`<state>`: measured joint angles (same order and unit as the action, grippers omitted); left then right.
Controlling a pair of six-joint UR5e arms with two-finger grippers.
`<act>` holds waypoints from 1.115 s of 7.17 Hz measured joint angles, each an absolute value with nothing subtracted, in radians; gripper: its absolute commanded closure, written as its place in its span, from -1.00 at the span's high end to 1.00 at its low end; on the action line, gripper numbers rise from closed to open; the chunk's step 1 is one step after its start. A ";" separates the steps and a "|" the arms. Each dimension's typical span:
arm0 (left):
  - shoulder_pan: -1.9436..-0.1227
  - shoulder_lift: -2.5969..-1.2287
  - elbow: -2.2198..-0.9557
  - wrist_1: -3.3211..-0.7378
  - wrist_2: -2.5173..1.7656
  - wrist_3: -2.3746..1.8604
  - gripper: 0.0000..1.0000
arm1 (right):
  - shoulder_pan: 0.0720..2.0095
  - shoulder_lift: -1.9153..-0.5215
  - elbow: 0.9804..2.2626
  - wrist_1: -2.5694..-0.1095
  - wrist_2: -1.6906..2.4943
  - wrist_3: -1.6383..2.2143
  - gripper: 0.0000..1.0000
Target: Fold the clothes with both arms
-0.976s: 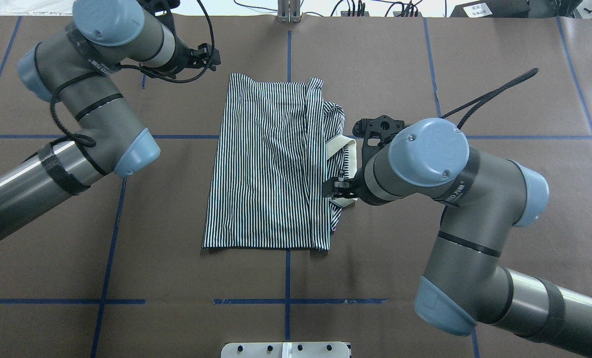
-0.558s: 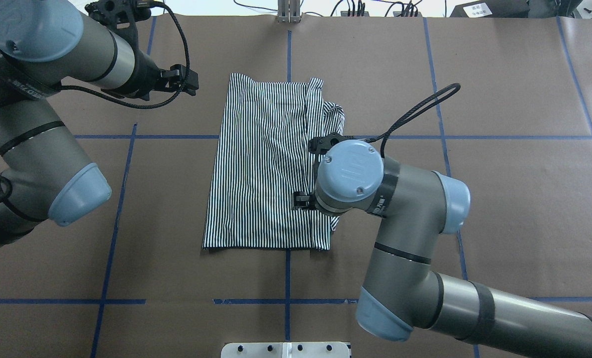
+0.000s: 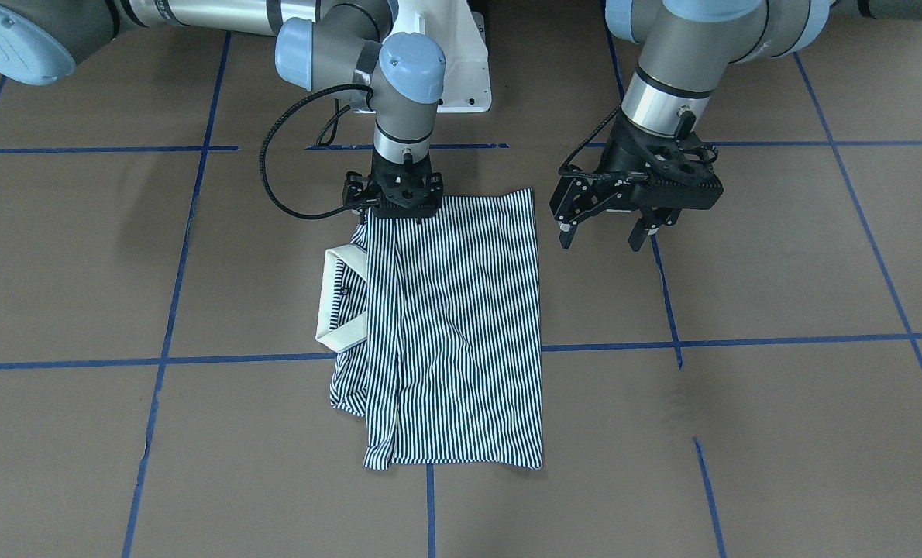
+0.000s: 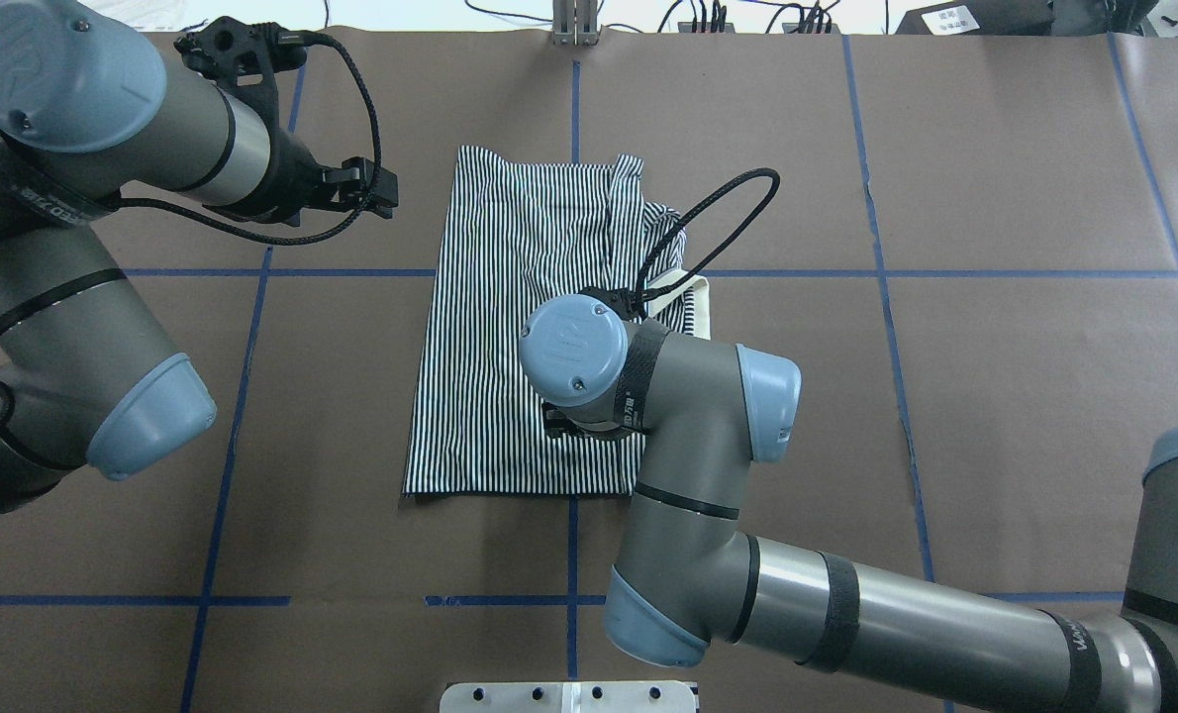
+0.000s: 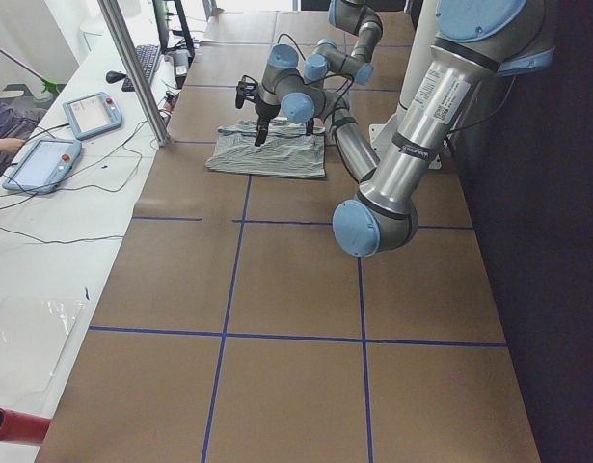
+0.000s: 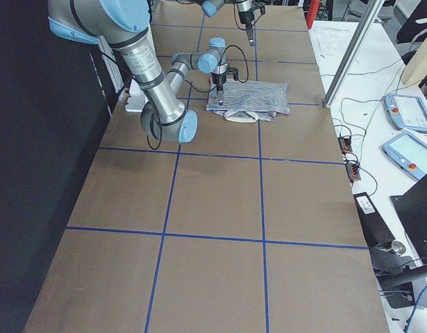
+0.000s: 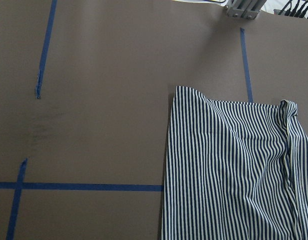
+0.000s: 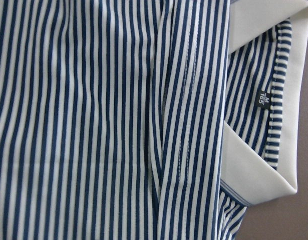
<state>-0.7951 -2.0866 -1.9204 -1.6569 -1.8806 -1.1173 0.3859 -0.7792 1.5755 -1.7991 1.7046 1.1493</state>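
Item 1, table (image 4: 995, 416): brown-covered, with blue tape lines dividing it into squares, and it is carrying everything below. Items 2 and 3, right arm (image 4: 708, 436) and left arm (image 4: 74, 297): the right is reaching over the garment and the left is hanging clear on its own side. Item 4, polo shirt (image 4: 510, 327): lying at the table's centre, folded lengthwise into 1 long strip, with loose cloth bunching out on the robot's right. Likely handling: light and limp, sliding on the paper and sagging wherever unsupported (so 2 holds on a hem or folded edge, well apart, are looking safer than 1 at the middle). Item 5, left gripper (image 3: 599, 236): fingers are standing spread, holding nothing, apart from the cloth. Item 6, right gripper (image 3: 393, 209): sitting low over the strip's end nearest the robot; whether it is pinching cloth cannot be told. Item 7, cream collar (image 8: 254, 170): poking out of the fold. Item 8, neck label (image 8: 262, 98): showing "M" over small digits, perhaps 165.
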 measured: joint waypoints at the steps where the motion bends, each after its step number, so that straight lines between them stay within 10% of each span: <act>1: -0.795 -2.086 -1.920 -1.657 -1.881 -1.117 1.00 | 0.380 -0.783 1.570 -1.811 1.705 1.138 1.00; 8: -0.795 -2.068 -1.924 -1.660 -1.885 -1.113 1.00 | 0.368 -0.790 1.554 -1.891 1.703 1.105 1.00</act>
